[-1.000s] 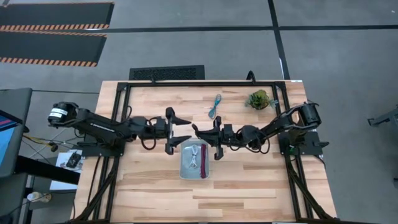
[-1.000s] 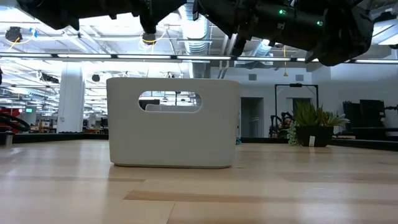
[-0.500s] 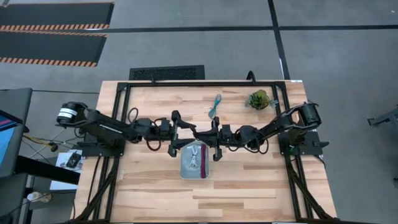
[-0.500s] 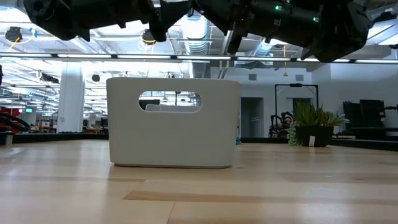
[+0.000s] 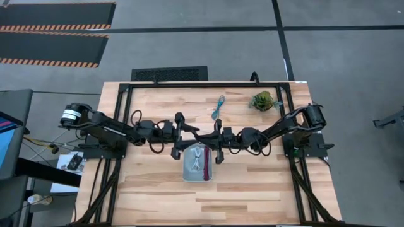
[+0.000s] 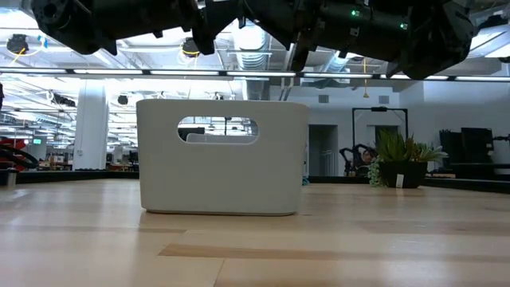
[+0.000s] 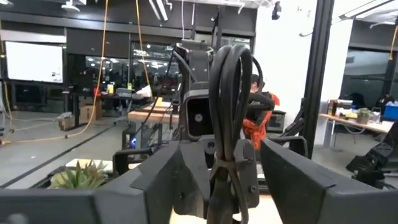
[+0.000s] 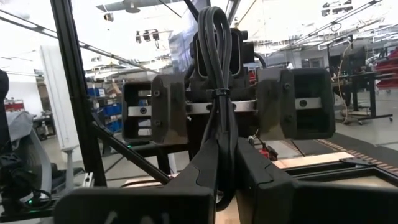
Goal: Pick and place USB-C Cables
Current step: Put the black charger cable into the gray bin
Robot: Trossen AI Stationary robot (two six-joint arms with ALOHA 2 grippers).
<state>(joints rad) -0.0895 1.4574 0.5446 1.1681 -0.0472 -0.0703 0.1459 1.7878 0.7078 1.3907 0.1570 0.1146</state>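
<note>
Black cable (image 8: 216, 74), pale grey tray (image 5: 189, 170)

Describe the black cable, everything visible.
The black cable is a thin, rubbery-looking bundle folded into a long loop and cinched near its middle by a tie. The right gripper holds it with jaws shut. The left gripper faces it, jaws open either side. It is in the air near the tray's far end.
</note>
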